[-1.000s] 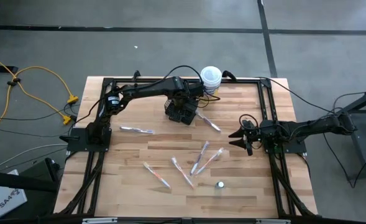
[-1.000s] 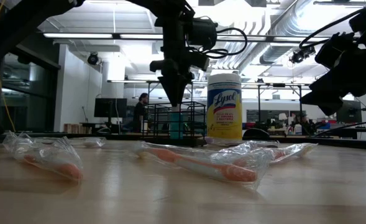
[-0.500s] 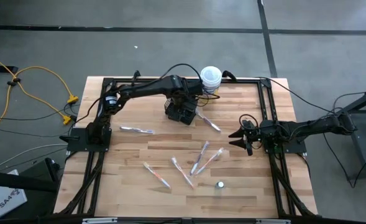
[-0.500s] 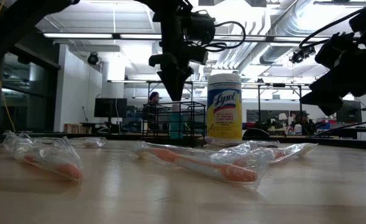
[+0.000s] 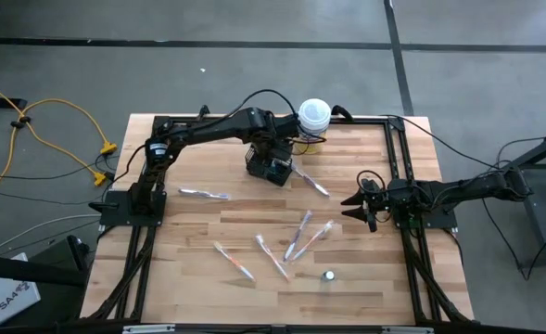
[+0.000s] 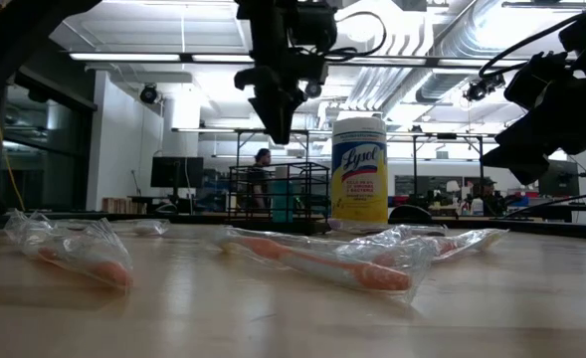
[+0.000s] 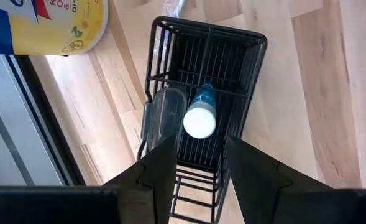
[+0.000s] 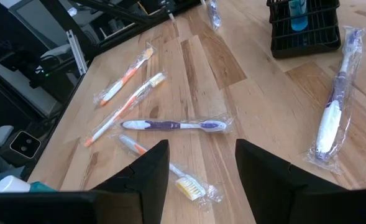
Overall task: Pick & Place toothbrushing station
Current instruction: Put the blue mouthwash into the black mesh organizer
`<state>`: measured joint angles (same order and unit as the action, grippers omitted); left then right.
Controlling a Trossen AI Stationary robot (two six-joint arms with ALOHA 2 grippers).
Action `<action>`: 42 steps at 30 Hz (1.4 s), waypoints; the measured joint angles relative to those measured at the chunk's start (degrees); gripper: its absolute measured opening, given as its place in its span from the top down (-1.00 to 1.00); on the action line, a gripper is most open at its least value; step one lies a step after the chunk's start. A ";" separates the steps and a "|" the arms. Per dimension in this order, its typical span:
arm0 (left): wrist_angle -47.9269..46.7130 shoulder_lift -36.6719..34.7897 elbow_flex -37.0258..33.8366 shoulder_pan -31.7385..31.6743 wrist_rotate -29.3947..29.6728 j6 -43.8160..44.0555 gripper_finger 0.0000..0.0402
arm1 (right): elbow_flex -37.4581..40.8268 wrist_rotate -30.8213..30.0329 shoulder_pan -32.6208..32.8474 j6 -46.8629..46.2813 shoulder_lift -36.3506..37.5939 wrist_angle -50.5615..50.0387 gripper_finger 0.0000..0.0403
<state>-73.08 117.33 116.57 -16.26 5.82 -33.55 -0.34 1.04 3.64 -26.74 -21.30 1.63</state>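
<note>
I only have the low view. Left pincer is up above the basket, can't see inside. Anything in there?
Observer: Yes. The left wrist view shows a teal tube with a white cap standing in the basket, and the left pincer is open and empty right over it.
Operator: Where's the other tube?
Observer: A small tube sits alone near the front of the table, in the high view.
Operator: Right arm doing anything?
Observer: No. The right pincer is open at the right side, holding nothing.
Operator: How many brushes are still out?
Observer: Six wrapped toothbrushes lie on the table in the high view, one, with a purple handle, just right of the basket.
</note>
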 joint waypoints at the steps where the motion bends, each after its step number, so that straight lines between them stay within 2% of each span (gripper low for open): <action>1: 0.00 -0.06 0.00 0.12 -0.32 0.14 0.32 | 0.00 0.00 -0.01 -0.01 -0.01 0.00 0.13; 8: -5.24 -1.27 -0.05 0.73 -7.72 -0.08 0.32 | 0.00 0.00 -0.01 0.00 -0.01 -0.03 0.13; 12: -8.03 -2.02 -0.07 1.32 -10.03 -0.40 0.32 | 0.00 0.00 -0.01 -0.01 -0.01 -0.03 0.13; 17: -8.33 -2.55 -0.07 2.69 -9.62 0.13 0.32 | 0.01 0.00 0.00 -0.02 -0.02 -0.07 0.13; 23: -6.76 -2.55 -0.07 6.62 -6.23 2.85 0.32 | 0.01 0.00 -0.01 -0.02 0.00 0.05 0.13; 26: -5.79 -2.55 -0.07 9.28 -2.99 7.39 0.32 | 0.02 0.02 0.00 -0.01 -0.01 0.09 0.13; 29: -6.23 -2.55 -0.07 11.22 -2.37 13.52 0.32 | 0.00 0.02 -0.01 -0.02 -0.02 0.11 0.13; 33: -7.18 -2.55 -0.07 10.95 -6.71 18.49 0.32 | 0.01 0.02 -0.01 -0.01 -0.02 0.13 0.13; 37: -8.98 -2.55 -0.07 8.65 -7.67 22.33 0.32 | 0.00 0.02 -0.02 -0.01 -0.02 0.15 0.13; 42: -11.51 -2.67 -0.08 6.15 -13.13 21.84 0.33 | 0.00 0.02 -0.01 -0.02 -0.01 0.19 0.13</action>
<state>-84.59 114.66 116.49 -10.11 -7.31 -11.71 -0.33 1.06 3.63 -26.76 -21.31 1.82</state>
